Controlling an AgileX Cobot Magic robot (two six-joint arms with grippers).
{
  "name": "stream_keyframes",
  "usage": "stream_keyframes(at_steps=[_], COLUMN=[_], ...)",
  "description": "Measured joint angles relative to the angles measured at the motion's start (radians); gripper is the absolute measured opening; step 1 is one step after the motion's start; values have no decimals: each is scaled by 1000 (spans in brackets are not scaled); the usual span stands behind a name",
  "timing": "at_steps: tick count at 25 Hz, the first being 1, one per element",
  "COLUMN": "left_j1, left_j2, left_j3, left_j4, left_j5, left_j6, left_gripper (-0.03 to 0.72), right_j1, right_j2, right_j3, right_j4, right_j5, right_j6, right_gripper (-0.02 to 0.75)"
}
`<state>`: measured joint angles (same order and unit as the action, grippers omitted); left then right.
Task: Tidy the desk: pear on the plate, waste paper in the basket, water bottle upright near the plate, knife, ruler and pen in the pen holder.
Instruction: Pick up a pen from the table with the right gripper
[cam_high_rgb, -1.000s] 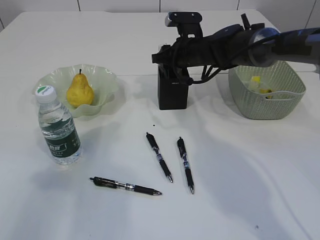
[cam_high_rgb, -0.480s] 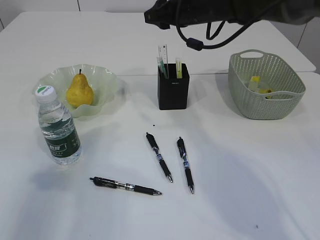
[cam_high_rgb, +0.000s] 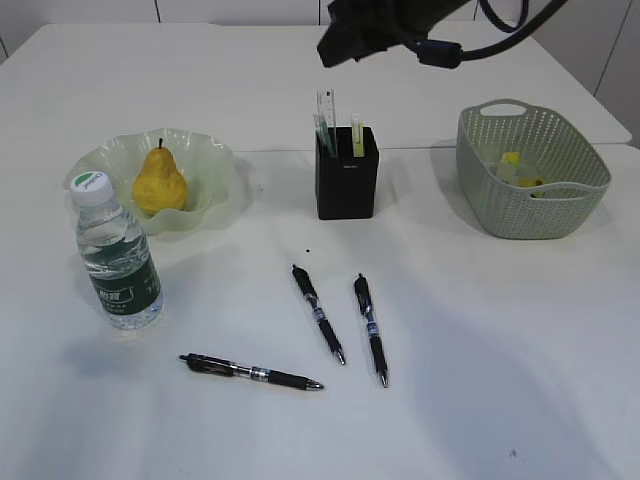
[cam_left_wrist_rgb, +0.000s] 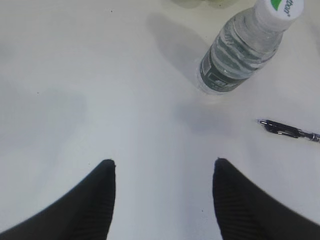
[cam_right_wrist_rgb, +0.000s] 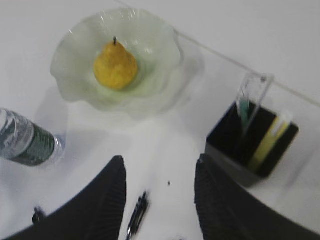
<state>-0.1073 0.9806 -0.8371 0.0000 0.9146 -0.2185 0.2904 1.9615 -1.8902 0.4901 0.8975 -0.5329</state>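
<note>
The yellow pear (cam_high_rgb: 160, 180) lies in the pale green ruffled plate (cam_high_rgb: 215, 160), also in the right wrist view (cam_right_wrist_rgb: 115, 65). The water bottle (cam_high_rgb: 115, 255) stands upright in front of the plate. The black pen holder (cam_high_rgb: 347, 183) holds the clear ruler (cam_high_rgb: 325, 108) and a yellow-handled knife (cam_high_rgb: 357, 133). Three black pens (cam_high_rgb: 319, 313) (cam_high_rgb: 370, 328) (cam_high_rgb: 250, 372) lie on the desk (cam_high_rgb: 500, 340). Yellow waste paper (cam_high_rgb: 520, 172) lies in the sage-green basket (cam_high_rgb: 530, 215). My right gripper (cam_right_wrist_rgb: 159, 162) is open and empty, high above the desk. My left gripper (cam_left_wrist_rgb: 163, 164) is open and empty beside the bottle (cam_left_wrist_rgb: 245, 47).
The right arm (cam_high_rgb: 400, 25) hangs at the top edge of the exterior view, above and behind the pen holder. One pen (cam_left_wrist_rgb: 287, 131) lies to the right of the left gripper. A seam (cam_high_rgb: 150, 22) crosses the back wall.
The right arm has risen from the pen holder up toward the top of the exterior view, leaving the ruler standing in the holder. Nothing else has moved.
</note>
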Motion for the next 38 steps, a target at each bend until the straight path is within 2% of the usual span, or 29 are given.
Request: stream_keyframes(at_steps=[2,5,11,15,18,23,28,38], left_j1=[0,0,0,0,0,0,0,0], left_j2=[0,0,0,0,0,0,0,0], left_j3=[0,0,0,0,0,0,0,0], left_j4=[0,0,0,0,0,0,0,0], left_j5=[-1,-4,-5,-13,-13,-16,-16,-16], left_j6=[0,0,0,0,0,0,0,0], left_gripper=[437,437,437,437,437,437,437,428], right_j1=[0,0,0,7,44,161,192,192], right_j2=[-13,-26,-27,-27,-25,9,82,188], right_j3=[0,0,54,153,206,211,211,212], right_j4=[-86,-146,-184,-215,-311,-456,-454,-450], right_j5=[72,175,316,325,325,297,259,258], right_j6=[119,260,411,500,587,712,820,841], right_gripper=[337,337,337,337,337,337,337,337])
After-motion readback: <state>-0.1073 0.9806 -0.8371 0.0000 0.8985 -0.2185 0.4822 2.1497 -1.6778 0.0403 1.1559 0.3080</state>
